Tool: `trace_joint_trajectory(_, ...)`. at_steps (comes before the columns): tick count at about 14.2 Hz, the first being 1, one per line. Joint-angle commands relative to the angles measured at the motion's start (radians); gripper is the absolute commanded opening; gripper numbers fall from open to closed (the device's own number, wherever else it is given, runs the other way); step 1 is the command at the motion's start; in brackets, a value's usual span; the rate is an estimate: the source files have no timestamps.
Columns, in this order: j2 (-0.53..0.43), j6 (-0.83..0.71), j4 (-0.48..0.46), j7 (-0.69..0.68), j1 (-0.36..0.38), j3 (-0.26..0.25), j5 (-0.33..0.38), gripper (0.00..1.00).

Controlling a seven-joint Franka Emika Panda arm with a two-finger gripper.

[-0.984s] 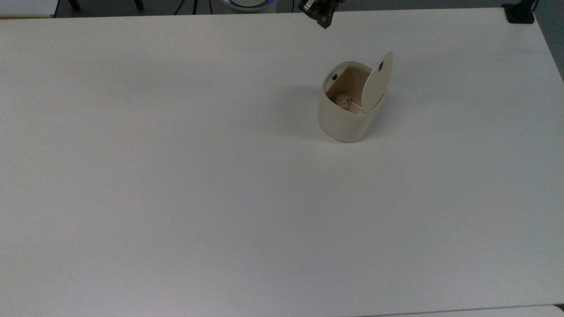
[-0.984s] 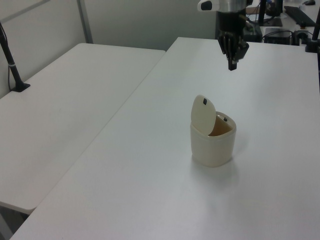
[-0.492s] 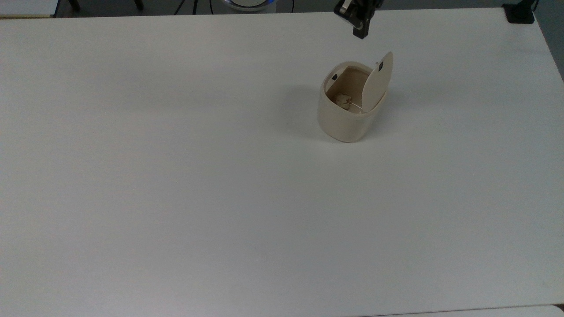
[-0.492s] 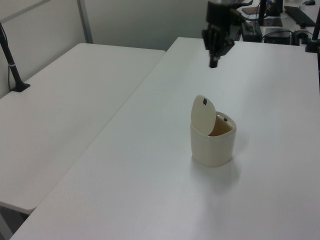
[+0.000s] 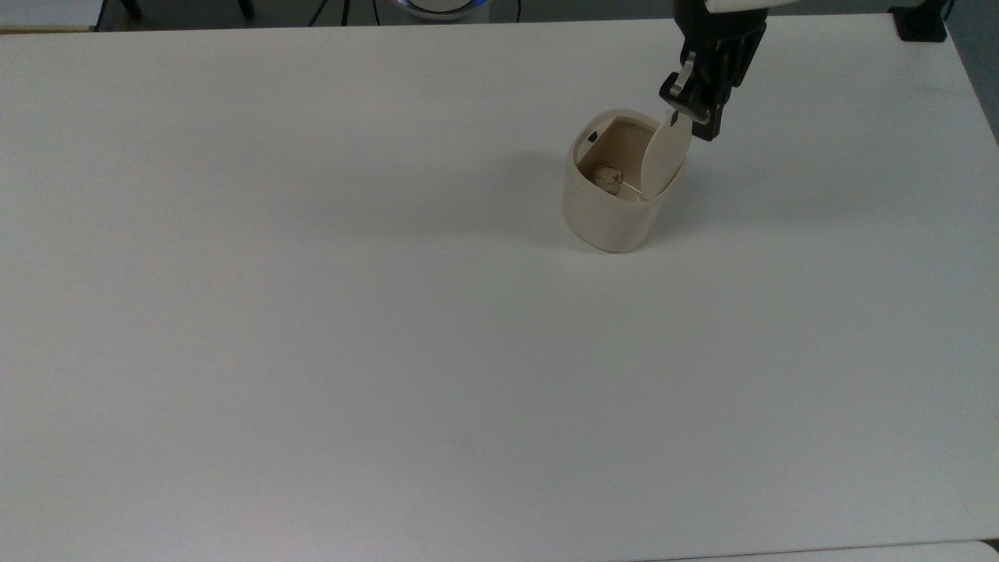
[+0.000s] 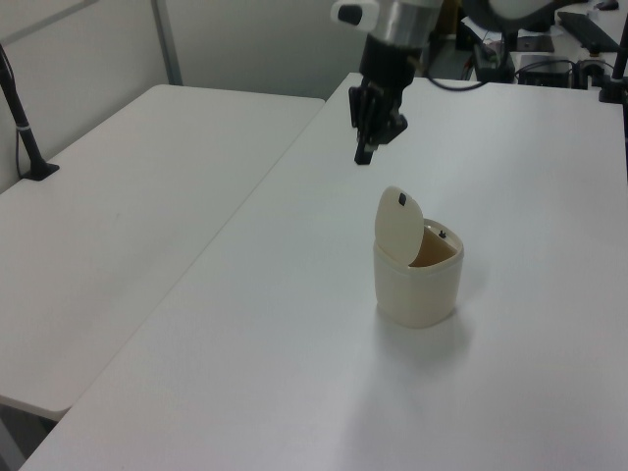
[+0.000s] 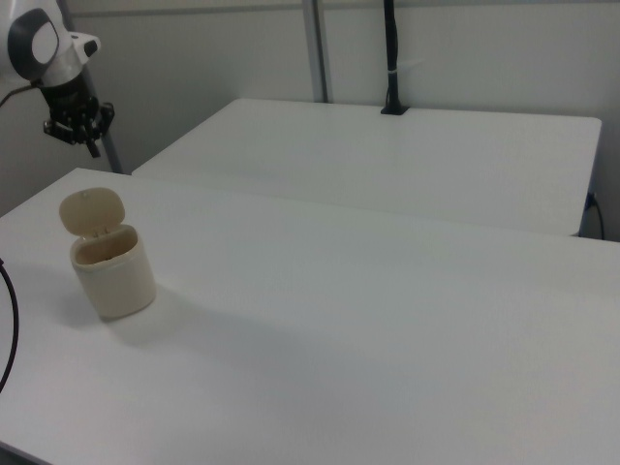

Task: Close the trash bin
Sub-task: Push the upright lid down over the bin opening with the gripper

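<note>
The trash bin (image 5: 609,218) is a small cream-beige tub on the white table, right of centre in the top view. Its flat lid (image 5: 667,156) stands upright on the hinge, so the bin is open, and a crumpled scrap (image 5: 607,178) lies inside. My gripper (image 5: 705,129) is shut with nothing in it. It hangs in the air just beyond the lid's top edge, on the lid's outer side. In the left view the gripper (image 6: 362,157) is above and behind the lid (image 6: 397,224) of the bin (image 6: 417,289). In the right view the gripper (image 7: 94,150) hovers above the lid (image 7: 92,210).
A second white table (image 6: 147,196) stands alongside, with a narrow gap between the two. A black clamp (image 5: 921,23) sits on the top view's far right corner, and a black post (image 7: 390,58) rises from the other table. Wide bare tabletop (image 5: 312,351) surrounds the bin.
The gripper has swung from the table's far edge toward the bin, rightward and down in the top view, ending close by the raised lid. The bin and lid have not moved.
</note>
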Motion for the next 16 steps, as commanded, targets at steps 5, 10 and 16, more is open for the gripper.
trace_joint_trajectory(5,0.043,-0.129,0.005,-0.062,0.038,-0.009,0.004,0.0)
trace_joint_trajectory(10,0.025,-0.302,-0.021,-0.155,0.026,-0.022,0.0,0.0)
trace_joint_trajectory(16,0.027,-0.296,-0.125,-0.146,0.017,-0.028,-0.035,0.0)
